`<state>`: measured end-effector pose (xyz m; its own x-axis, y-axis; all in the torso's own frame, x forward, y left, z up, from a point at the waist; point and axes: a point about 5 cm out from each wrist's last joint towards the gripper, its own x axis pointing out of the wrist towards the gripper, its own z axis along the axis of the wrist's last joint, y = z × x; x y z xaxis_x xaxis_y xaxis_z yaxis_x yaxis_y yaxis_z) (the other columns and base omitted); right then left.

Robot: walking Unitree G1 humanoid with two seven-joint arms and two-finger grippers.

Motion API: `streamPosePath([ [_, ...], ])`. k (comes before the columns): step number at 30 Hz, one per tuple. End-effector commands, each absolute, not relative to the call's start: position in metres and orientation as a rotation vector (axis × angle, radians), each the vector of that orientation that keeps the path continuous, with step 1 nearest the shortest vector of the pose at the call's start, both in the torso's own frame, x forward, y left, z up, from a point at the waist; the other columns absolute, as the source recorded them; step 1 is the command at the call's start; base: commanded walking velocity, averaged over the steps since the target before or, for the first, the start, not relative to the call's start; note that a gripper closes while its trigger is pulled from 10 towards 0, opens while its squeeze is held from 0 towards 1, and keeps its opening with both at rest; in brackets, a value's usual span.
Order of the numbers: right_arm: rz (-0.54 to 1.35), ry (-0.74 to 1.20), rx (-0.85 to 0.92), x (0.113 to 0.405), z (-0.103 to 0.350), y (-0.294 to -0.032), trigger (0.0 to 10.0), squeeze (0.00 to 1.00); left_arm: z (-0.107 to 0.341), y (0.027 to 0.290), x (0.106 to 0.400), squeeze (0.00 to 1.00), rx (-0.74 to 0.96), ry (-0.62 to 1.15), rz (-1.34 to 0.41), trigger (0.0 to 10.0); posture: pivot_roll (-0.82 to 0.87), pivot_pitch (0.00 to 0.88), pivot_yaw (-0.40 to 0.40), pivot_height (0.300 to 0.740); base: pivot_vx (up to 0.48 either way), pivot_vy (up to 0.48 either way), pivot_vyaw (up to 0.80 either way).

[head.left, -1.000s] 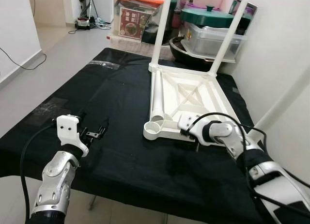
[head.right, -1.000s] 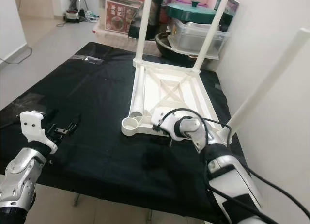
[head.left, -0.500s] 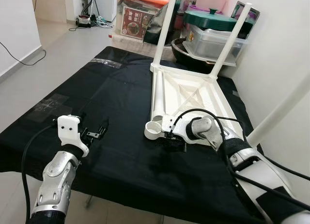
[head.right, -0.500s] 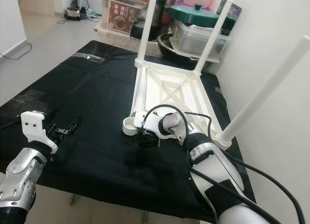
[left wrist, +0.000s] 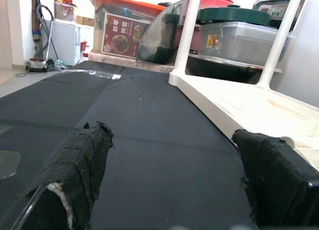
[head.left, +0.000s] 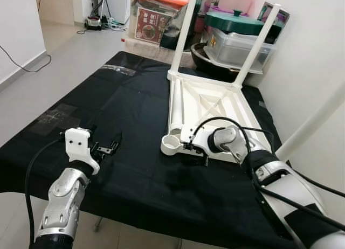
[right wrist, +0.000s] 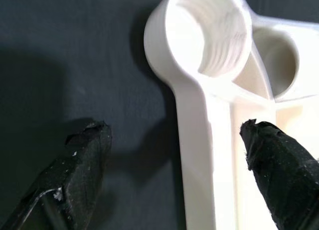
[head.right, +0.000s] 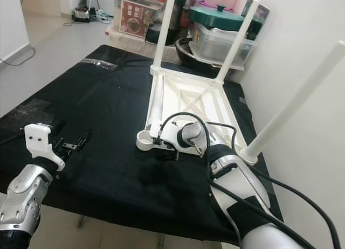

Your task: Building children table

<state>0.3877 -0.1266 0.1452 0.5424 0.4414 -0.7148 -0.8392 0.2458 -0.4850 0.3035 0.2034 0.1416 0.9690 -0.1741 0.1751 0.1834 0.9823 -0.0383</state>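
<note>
A white children's table lies upside down on a black cloth. Two legs stand upright at its far corners, and a third leg rises at the near right. A loose leg lies inside along the left rail. The near left corner holds an empty threaded socket. My right gripper is open just below that socket, its fingers either side of the near rail. My left gripper hovers open over the cloth, well left of the table.
Storage boxes, a green-lidded pot and an orange-lidded bin crowd the far end. A white wall runs along the right. The black cloth spreads bare to the left, and its front edge drops to the floor.
My right gripper has shifted slightly left along the table's near edge, closer to the empty corner socket. The left arm has held still.
</note>
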Motion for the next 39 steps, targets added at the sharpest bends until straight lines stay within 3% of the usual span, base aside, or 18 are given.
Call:
streamPosePath([
  [1,0.858,0.532,-0.992,0.388,0.138,-0.129,10.0,0.0,0.138,0.196,0.304,0.0,-0.067,-0.167,-0.198,10.0,0.14,0.0,-0.224,0.74,0.0,0.0,0.0],
  [8,0.816,0.561,-1.004,0.387,0.132,-0.122,10.0,0.0,0.138,0.195,0.303,0.0,-0.062,-0.168,-0.197,10.0,0.16,0.0,-0.235,0.74,0.0,0.0,0.0],
  [19,1.098,0.73,-1.039,0.365,0.104,-0.123,10.0,0.0,0.138,0.194,0.301,0.0,-0.068,-0.172,-0.198,10.0,0.16,0.0,-0.243,0.74,0.0,0.0,0.0],
  [30,1.333,0.885,-0.901,0.349,0.099,-0.136,10.0,0.0,0.138,0.193,0.301,0.0,-0.08,-0.178,-0.203,10.0,0.15,0.0,-0.263,0.74,0.0,0.0,0.0],
  [39,1.608,0.804,-0.692,0.336,0.11,-0.121,10.0,0.0,0.139,0.194,0.299,0.0,-0.084,-0.182,-0.2,10.0,0.13,0.0,-0.246,0.74,0.0,0.0,0.0],
])
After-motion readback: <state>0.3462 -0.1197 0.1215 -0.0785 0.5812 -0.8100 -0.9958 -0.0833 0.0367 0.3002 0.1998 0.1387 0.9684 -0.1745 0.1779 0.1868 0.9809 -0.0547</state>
